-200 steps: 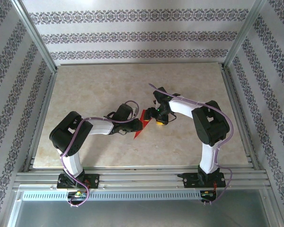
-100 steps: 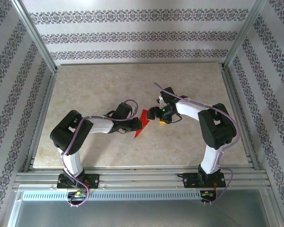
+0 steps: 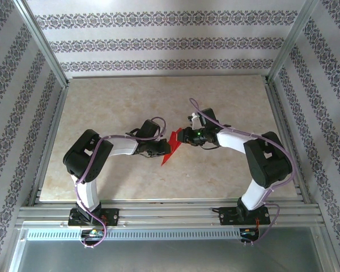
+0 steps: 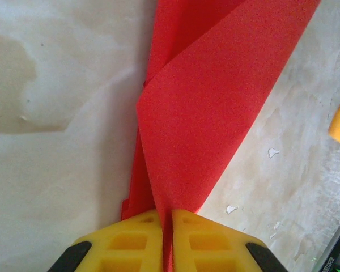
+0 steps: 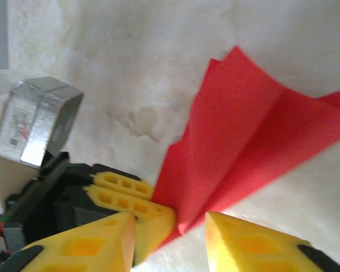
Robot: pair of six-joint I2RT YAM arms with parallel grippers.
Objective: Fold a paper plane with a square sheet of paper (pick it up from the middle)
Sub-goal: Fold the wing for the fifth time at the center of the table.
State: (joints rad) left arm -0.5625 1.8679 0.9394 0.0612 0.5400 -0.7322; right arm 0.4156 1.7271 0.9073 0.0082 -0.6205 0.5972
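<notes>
A beige marbled tabletop (image 3: 119, 96) lies inside a metal frame (image 3: 170, 212); walls (image 3: 158, 39) with striped patterned wallpaper stand around.

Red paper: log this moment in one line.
red paper: folded in layers | left pincer: shut on it | right pincer: open clear of it

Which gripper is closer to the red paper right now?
Left. The left gripper is shut on the paper. The right gripper is open, its fingers raised clear of the paper.
</notes>
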